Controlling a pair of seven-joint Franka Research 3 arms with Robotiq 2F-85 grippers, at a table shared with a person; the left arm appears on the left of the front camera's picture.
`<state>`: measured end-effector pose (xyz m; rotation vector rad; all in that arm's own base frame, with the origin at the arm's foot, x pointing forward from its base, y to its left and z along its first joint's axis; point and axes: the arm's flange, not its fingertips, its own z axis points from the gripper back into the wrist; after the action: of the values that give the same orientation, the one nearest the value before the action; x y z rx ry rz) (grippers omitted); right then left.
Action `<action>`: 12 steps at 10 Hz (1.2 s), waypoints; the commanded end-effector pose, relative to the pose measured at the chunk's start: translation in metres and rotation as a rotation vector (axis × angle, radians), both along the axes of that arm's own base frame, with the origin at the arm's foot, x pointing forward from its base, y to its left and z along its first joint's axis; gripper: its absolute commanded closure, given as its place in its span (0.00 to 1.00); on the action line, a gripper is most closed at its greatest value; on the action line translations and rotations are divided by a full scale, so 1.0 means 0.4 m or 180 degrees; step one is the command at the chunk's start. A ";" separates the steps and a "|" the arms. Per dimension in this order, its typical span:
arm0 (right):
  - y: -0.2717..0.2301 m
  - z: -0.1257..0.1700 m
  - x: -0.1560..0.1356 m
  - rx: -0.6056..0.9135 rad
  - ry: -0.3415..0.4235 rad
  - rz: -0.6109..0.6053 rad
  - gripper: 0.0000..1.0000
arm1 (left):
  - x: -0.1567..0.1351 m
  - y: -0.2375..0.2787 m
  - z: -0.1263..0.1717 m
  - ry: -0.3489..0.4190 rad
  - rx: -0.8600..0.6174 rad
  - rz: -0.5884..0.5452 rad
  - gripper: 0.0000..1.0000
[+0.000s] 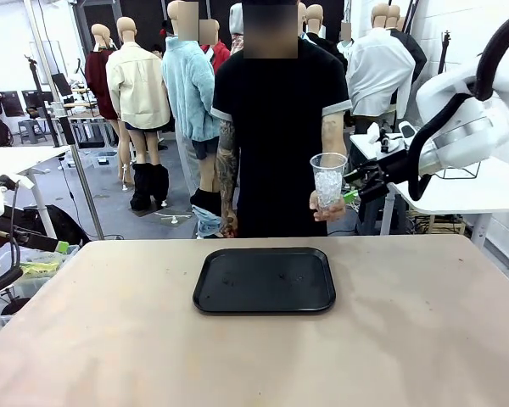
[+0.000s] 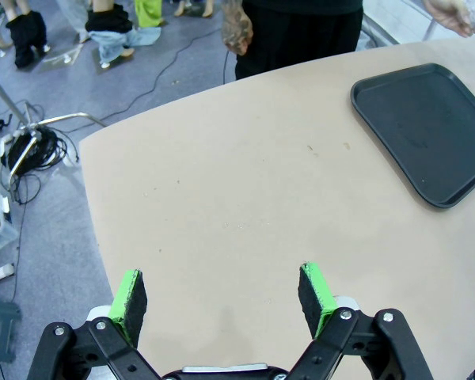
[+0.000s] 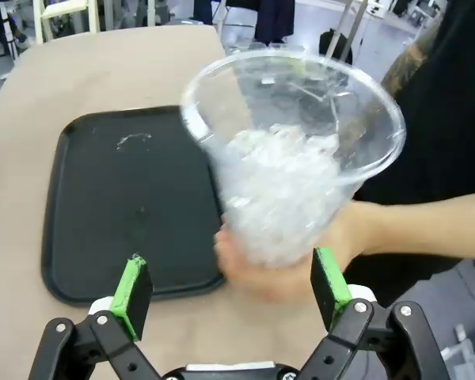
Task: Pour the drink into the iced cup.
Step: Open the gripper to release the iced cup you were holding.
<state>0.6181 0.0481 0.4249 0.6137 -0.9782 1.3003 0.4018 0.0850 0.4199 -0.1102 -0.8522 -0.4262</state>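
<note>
I am holding my right claw [image 3: 229, 289] released before the person's hand [image 3: 281, 261] gripping the iced cup [image 3: 289, 154]; left claw [image 2: 226, 297] released above the surface [image 2: 245, 214].

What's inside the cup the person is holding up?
The clear cup holds ice, filling its lower part. No drink is visible. The person's hand covers the base, so the very bottom can't be seen.

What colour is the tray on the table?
Black; the tray shows best in the front view.
</note>
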 end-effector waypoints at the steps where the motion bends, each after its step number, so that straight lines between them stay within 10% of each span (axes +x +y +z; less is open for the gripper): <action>1: -0.025 -0.014 -0.095 -0.0118 0.0131 -0.0012 0.00 | -0.001 0.000 -0.006 -0.0041 0.0005 0.0035 0.00; 6: -0.109 0.007 -0.342 -0.0805 0.0746 -0.1237 0.00 | -0.001 0.000 -0.006 -0.0041 0.0005 0.0035 0.00; 12: -0.380 -0.023 -0.531 -0.0378 0.1410 -0.2655 0.00 | -0.001 0.000 -0.006 -0.0041 0.0005 0.0035 0.00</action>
<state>0.4110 -0.1003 0.4130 0.3004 -0.6755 0.5044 0.4019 0.0854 0.4198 -0.1102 -0.8521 -0.4252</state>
